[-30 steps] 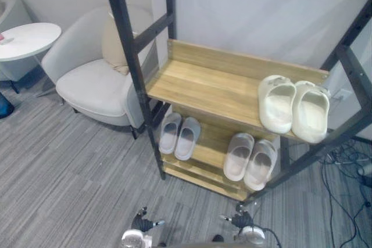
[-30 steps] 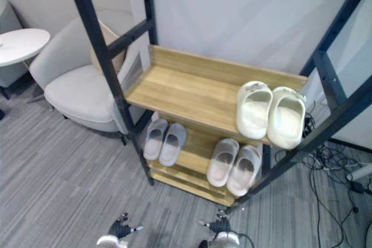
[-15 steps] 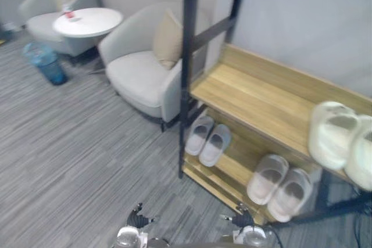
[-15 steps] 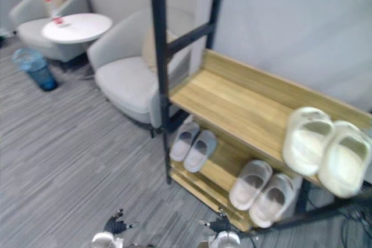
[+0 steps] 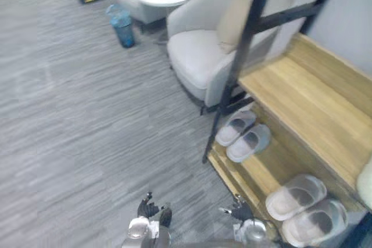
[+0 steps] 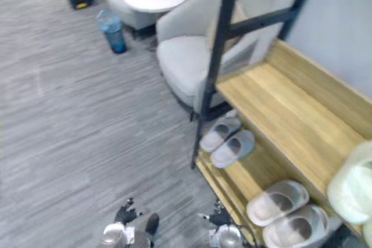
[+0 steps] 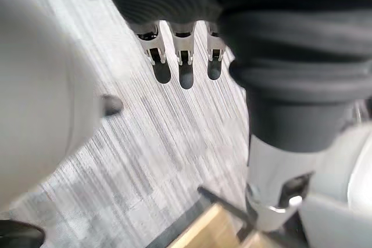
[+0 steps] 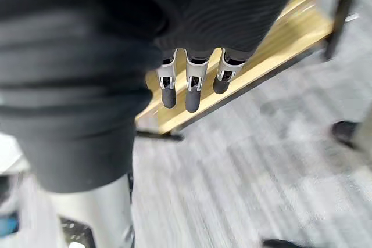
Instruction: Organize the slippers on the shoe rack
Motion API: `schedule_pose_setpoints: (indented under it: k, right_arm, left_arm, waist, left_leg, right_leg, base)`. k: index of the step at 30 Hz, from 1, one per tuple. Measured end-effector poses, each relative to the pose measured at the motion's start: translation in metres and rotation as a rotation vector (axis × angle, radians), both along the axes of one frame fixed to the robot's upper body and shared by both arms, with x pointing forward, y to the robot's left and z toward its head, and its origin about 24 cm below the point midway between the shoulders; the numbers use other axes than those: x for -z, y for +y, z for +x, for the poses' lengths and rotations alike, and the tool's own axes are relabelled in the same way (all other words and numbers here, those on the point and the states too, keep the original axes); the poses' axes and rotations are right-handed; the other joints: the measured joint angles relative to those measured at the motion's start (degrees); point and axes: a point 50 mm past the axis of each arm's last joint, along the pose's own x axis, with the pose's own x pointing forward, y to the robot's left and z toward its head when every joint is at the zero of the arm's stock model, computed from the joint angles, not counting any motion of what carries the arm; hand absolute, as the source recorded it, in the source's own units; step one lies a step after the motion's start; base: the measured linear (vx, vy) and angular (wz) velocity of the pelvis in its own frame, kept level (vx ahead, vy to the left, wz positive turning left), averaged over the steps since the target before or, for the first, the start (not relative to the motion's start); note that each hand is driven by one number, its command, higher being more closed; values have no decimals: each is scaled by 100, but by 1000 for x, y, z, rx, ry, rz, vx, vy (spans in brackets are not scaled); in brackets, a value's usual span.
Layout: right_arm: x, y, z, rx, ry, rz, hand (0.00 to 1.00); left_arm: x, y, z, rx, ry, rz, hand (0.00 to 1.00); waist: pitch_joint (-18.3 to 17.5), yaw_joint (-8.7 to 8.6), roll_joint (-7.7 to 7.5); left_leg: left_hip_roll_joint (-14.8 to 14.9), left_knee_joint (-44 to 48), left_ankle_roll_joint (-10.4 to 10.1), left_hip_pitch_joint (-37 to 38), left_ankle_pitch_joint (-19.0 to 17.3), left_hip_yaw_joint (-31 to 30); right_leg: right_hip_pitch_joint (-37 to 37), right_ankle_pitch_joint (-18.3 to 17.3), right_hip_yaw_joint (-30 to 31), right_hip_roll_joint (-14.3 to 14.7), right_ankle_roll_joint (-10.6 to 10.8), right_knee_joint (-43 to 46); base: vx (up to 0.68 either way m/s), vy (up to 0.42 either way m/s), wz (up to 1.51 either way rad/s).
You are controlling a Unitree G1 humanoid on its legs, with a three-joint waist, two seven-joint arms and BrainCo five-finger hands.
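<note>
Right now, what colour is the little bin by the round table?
The bin is blue, seen best in the left eye view.

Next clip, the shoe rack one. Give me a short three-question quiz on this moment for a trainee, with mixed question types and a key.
1. How many pairs of slippers lie on the lower wooden shelf?
2. The cream slippers sit on: A the upper wooden shelf; B the lower shelf; C the grey carpet.
3. True or false: the left hand and the right hand each hold a slipper.

Key:
1. Two: a pale grey pair and a pinkish-beige pair.
2. A.
3. False: both hands hang open, fingers straight, holding nothing.
</note>
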Motion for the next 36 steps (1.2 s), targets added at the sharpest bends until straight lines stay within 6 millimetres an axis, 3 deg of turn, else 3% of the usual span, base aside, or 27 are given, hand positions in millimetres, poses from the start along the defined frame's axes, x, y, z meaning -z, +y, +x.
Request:
schedule_pose_setpoints:
  k: [4,6,7,8,9,10,11,12,14,16,18,20,21,22,23,25,26,27,28,30,32,33,34,35,36]
  right_arm:
    - [-2,0,5,7,-11,-1,0]
    - [1,-1,1,9,11,-3,0]
    - [1,-1,0,9,12,-3,0]
    - [2,-2,-3,11,17,-3,0]
    - [2,0,-3,12,14,4,0]
    - [3,2,-4,9,18,11,0]
    - [3,5,-5,9,18,23,0]
    - [3,5,-5,7,20,24,0]
    - [2,6,-2,4,7,24,0]
    - [2,6,-3,7,8,28,0]
    - [2,3,-2,18,3,30,0]
    - [3,-2,-6,37,15,28,0]
    - [3,-3,-7,37,18,26,0]
    - [4,-3,-7,38,21,27,0]
    - [2,-2,-4,36,12,29,0]
    - [2,-2,-3,32,8,29,0]
    - [0,0,-1,18,-1,26,0]
    - [-1,3,1,18,-11,34,0]
    - [-1,6,-1,20,-9,40,0]
    - [-4,16,6,3,-33,56,0]
    - [-4,14,8,11,-34,53,0]
    - [-2,13,4,16,-15,52,0]
    - [-1,10,2,23,-8,48,0]
    - [0,9,2,22,-3,43,0]
    - [1,12,4,15,9,48,0]
  left_arm:
    - [0,3,2,10,-3,3,0]
    - [-2,6,7,20,-14,10,0]
    - [-2,6,7,19,-15,9,0]
    - [0,5,5,24,4,9,0]
    - [1,7,3,49,16,24,0]
    - [1,8,5,60,14,30,0]
    - [2,13,3,67,31,44,0]
    - [3,16,1,57,41,47,0]
    - [5,18,-3,56,62,51,0]
    - [5,17,-3,55,61,47,0]
    - [5,17,-2,50,60,43,0]
    - [8,18,-8,41,85,39,0]
    - [9,18,-10,35,91,36,0]
    - [12,18,-22,-8,113,19,0]
    - [12,18,-22,-32,110,12,0]
    - [11,14,-18,-82,91,-17,0]
    - [7,15,-14,-107,61,-23,0]
    - [5,16,-10,-114,41,-24,0]
    - [3,16,-7,-116,24,-23,0]
    - [-2,18,1,-117,-19,-18,0]
    - [-4,14,8,-118,-35,-30,0]
    - [-5,13,10,-112,-38,-29,0]
    - [-5,12,10,-100,-38,-27,0]
    - [-6,14,12,-97,-44,-21,0]
    - [-8,16,17,-97,-51,-11,0]
  waist:
    - [42,27,-41]
    - [111,25,-180]
    - [105,40,-168]
    - [86,-3,-131]
    - [114,-46,-108]
    - [139,-55,-113]
    - [198,-61,-143]
    - [207,-41,-167]
    - [195,-33,-187]
    - [215,-56,-153]
    - [208,-115,-154]
    - [183,-237,-193]
    - [155,-258,-212]
    - [-8,-183,-33]
    - [2,-167,26]
    - [81,-177,172]
    - [150,-78,200]
    - [161,10,226]
    - [182,59,193]
    - [130,121,22]
    - [175,124,107]
    - [170,127,110]
    - [164,196,112]
    - [151,227,66]
    - [130,238,-140]
  left_leg:
    - [-468,-192,-100,-64,-90,-118]
    - [-695,211,-26,-122,-482,-172]
    - [-726,277,-22,-108,-565,-195]
    - [-831,380,50,-50,-719,-467]
    - [-870,364,21,121,-795,-686]
    - [-872,358,2,206,-830,-784]
    - [-880,254,12,508,-841,-989]
    - [-899,87,8,758,-849,-1099]
    - [-956,-261,6,1178,-843,-1308]
    - [-1000,-590,5,1552,-843,-1643]
    - [-1047,-824,-13,1758,-851,-1968]
    - [-1138,-855,-208,2045,-1096,-2622]
    - [-1104,-829,-233,2111,-1155,-2732]
    - [-921,-696,-305,2096,-1227,-2817]
    - [-879,-341,-318,1954,-1221,-2794]
    - [-809,1126,-574,1459,-1068,-2422]
    - [-488,2707,-871,778,-892,-1876]
    - [-239,3293,-787,541,-979,-1547]
    - [1,3586,-783,319,-1057,-1263]
    - [394,3076,-803,-340,-1073,-600]
    - [464,2330,-724,-653,-1021,-423]
    - [335,1409,-559,-759,-788,-363]
    - [113,490,-397,-754,64,-428]
    - [4,476,-303,-741,37,-480]
    - [-263,349,-234,-756,51,-468]
  right_leg:
    - [48,-156,268,-71,62,-361]
    - [288,-220,283,-231,82,-338]
    - [320,-212,289,-269,85,-243]
    - [-21,-74,459,-477,-38,932]
    - [-473,186,846,-536,-324,2140]
    - [-603,149,1006,-480,-288,2497]
    - [-885,-31,1390,-211,-97,2999]
    - [-1045,-150,1495,-63,-70,3064]
    - [-1369,-261,1454,119,-57,2718]
    - [-1805,-222,1734,480,-25,1825]
    - [-2024,78,2214,777,-8,1012]
    - [-2020,941,2574,855,-315,507]
    - [-1980,954,2525,889,-367,583]
    - [-1892,841,2318,985,-481,597]
    - [-1777,783,2160,984,-550,567]
    - [-1346,726,1909,1016,-645,408]
    - [-840,649,1835,1077,-766,180]
    - [-527,563,1816,1105,-896,52]
    - [-232,519,1733,1106,-897,-102]
    - [360,259,1245,887,-622,-671]
    - [629,173,1000,845,-487,-915]
    - [845,124,822,804,-405,-1060]
    - [1010,26,738,792,-253,-1180]
    - [1022,-6,744,742,-203,-1189]
    - [971,73,733,546,-221,-1125]
  base:
    - [35,125,57]
    - [158,152,51]
    - [328,223,50]
    - [370,229,69]
    - [386,218,85]
    - [337,137,89]
    - [291,67,71]
    - [446,68,77]
    - [366,33,57]
    - [374,-17,76]
    - [375,-79,98]
    - [435,-188,141]
    - [502,-229,107]
    - [538,-199,68]
    - [620,-233,79]
    - [476,-175,67]
    - [432,-101,43]
    - [417,-79,38]
    - [451,-90,33]
    - [369,-76,40]
    - [295,46,51]
    - [559,176,81]
    - [535,188,68]
    - [664,217,71]
    - [634,219,78]
